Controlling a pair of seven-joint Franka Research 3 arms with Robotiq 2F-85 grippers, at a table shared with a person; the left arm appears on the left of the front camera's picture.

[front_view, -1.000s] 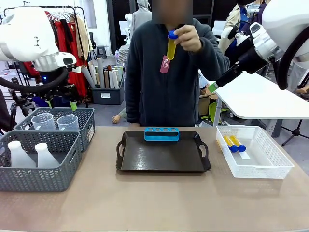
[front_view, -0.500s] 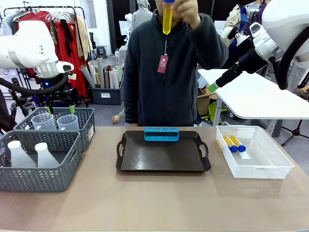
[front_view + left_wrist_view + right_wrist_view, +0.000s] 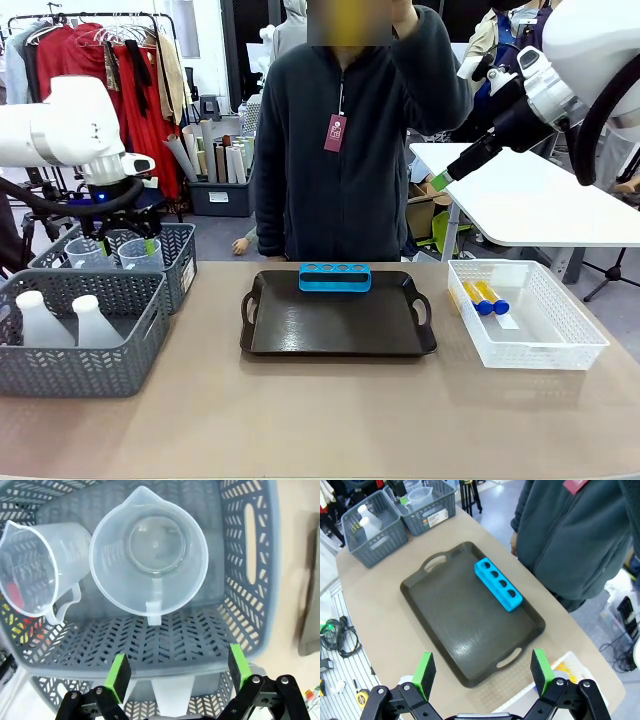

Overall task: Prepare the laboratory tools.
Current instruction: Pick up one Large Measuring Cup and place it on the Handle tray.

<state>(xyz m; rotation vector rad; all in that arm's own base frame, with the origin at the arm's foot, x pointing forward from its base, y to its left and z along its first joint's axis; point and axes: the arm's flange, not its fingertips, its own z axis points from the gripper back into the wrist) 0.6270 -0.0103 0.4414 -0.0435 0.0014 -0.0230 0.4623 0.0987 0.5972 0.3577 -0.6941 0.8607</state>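
Two clear handled beakers (image 3: pixel 140 255) stand in the rear grey basket (image 3: pixel 180 262) at the left. My left gripper (image 3: pixel 127 245) hangs open just above them. In the left wrist view the nearer beaker (image 3: pixel 150 555) lies ahead of the open left gripper (image 3: pixel 178 667), and the other beaker (image 3: pixel 30 570) leans to the left. Two white flasks (image 3: pixel 60 320) fill the front grey basket (image 3: pixel 100 370). Two yellow test tubes with blue caps (image 3: pixel 482 297) lie in the white basket (image 3: pixel 560 345). My right gripper (image 3: pixel 443 180) is raised at the right and stands open (image 3: pixel 483 670) above the table.
A dark tray (image 3: pixel 340 325) lies mid-table with a blue four-hole rack (image 3: pixel 335 277) at its far edge, also seen in the right wrist view as tray (image 3: pixel 465 630) and rack (image 3: pixel 497 584). A person (image 3: pixel 350 150) stands behind the table, one arm lifted.
My left arm has come down toward the beaker basket. The person has lifted the yellow test tube from chest height up to head height. The right arm has stayed put.
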